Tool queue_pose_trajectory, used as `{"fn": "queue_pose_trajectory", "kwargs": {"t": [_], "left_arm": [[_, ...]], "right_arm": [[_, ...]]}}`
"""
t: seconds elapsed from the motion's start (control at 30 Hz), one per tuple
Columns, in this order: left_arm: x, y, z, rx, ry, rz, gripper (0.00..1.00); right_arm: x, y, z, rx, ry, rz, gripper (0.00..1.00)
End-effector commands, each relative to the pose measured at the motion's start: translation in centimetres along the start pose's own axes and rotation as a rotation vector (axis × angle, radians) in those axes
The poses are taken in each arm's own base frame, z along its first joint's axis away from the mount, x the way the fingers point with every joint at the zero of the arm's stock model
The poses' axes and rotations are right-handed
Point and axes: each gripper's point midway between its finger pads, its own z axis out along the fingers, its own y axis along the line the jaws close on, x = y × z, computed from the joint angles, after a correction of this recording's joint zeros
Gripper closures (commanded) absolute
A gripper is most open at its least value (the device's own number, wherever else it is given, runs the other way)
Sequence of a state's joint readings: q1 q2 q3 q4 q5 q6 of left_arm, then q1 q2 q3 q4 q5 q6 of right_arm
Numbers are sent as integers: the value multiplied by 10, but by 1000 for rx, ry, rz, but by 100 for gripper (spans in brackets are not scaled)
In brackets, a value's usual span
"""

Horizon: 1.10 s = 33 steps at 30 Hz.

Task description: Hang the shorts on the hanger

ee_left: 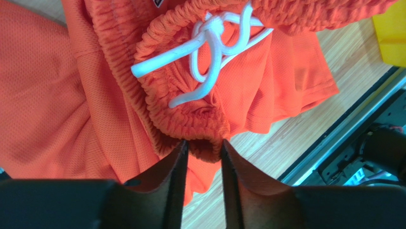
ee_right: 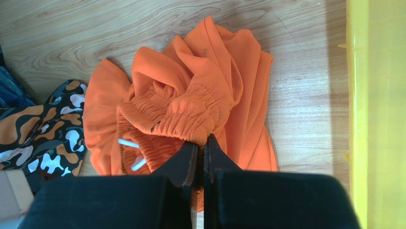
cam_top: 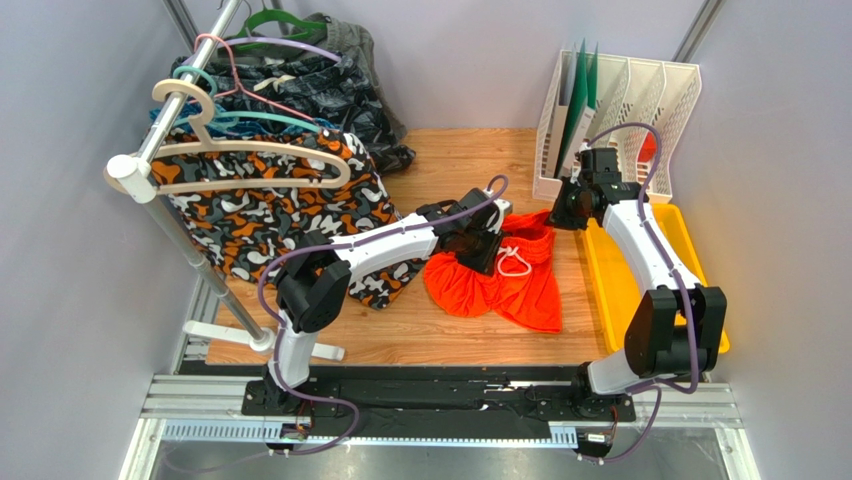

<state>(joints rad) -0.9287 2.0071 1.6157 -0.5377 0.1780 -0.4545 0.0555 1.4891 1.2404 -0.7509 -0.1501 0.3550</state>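
- Wooden table (cam_top: 440,160), with a clothes rail (cam_top: 170,120) at its left edge, well apart from both grippers.
- Camouflage shorts (cam_top: 250,230) hang from the rail, right behind the cream hanger (cam_top: 260,147). Thin coloured hangers crowd the rail around it, so the approach looks tight.
- The shorts (cam_top: 520,285) lie crumpled mid-table, near a yellow tray (cam_top: 610,270).
- The left gripper (ee_left: 204,157) is closing on a bunched waistband fold. The right gripper (ee_right: 200,157) is pinched almost flat on the waistband further along.
- Best next: draw the two grips apart to stretch the waistband before lifting.
- The white drawstring (ee_left: 209,52) lies tied in a bow and could snag.
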Motion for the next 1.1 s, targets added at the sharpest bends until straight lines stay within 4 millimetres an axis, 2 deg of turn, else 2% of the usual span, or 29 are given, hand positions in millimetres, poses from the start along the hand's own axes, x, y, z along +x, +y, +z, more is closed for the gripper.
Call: {"fn": "queue_pose_trajectory", "kwargs": {"t": [0.0, 0.03, 0.1, 0.13, 0.2, 0.23, 0.3, 0.33, 0.4, 0.43, 0.5, 0.53, 0.6, 0.63, 0.73, 0.77, 0.8, 0.87, 0.9, 0.97, 1.0, 1.07], "left_arm": [[-5, -2, -2, -13, 1, 15, 71], [-5, 1, -4, -22, 5, 41, 82], [-3, 9, -10, -38, 24, 81, 96], [-7, 9, -18, -36, 15, 96, 100], [-14, 12, -34, -10, -11, 147, 100], [-23, 9, -53, 3, -66, 176, 100], [-36, 10, -77, 7, -129, 259, 100], [-47, 11, -100, 3, -176, 288, 100], [-63, 16, -131, -23, -235, 368, 100], [-76, 22, -150, -36, -262, 380, 100], [-90, 27, -177, -63, -307, 443, 100], [-100, 26, -195, -67, -335, 466, 100], [-113, 29, -224, -95, -388, 530, 100], [-119, 25, -241, -102, -418, 562, 100], [-132, 20, -288, -154, -516, 656, 100], [-133, 18, -299, -163, -538, 680, 100], [-132, 9, -320, -158, -580, 742, 100], [-124, 0, -338, -132, -608, 801, 100], [-113, -11, -354, -97, -638, 850, 100], [-99, -22, -368, -48, -661, 887, 100], [-84, -35, -380, 14, -685, 921, 100], [-65, -50, -390, 102, -698, 950, 100]], "right_arm": [[-9, 6, -13, -35, -55, 9, 100], [-10, 5, -15, -34, -61, 6, 100], [-16, 5, -22, -37, -82, 3, 100], [-16, 4, -24, -34, -80, -3, 100], [-24, 4, -34, -39, -106, -8, 100], [-25, 3, -37, -40, -106, -19, 100], [-35, 8, -50, -54, -142, -36, 100], [-40, 11, -58, -63, -163, -66, 100], [-51, 19, -72, -88, -207, -101, 100], [-67, 28, -91, -109, -271, -124, 100], [-86, 40, -113, -144, -355, -178, 100], [-100, 49, -131, -163, -416, -203, 100], [-116, 59, -159, -184, -504, -266, 100], [-128, 69, -182, -203, -567, -295, 100], [-140, 80, -222, -217, -660, -368, 100], [-144, 86, -247, -227, -717, -391, 100], [-143, 89, -259, -234, -739, -415, 100], [-139, 94, -284, -252, -783, -450, 100], [-126, 100, -302, -292, -803, -486, 100], [-111, 104, -321, -318, -835, -553, 100], [-93, 107, -337, -356, -851, -588, 100], [-73, 112, -355, -399, -877, -645, 100]]}}
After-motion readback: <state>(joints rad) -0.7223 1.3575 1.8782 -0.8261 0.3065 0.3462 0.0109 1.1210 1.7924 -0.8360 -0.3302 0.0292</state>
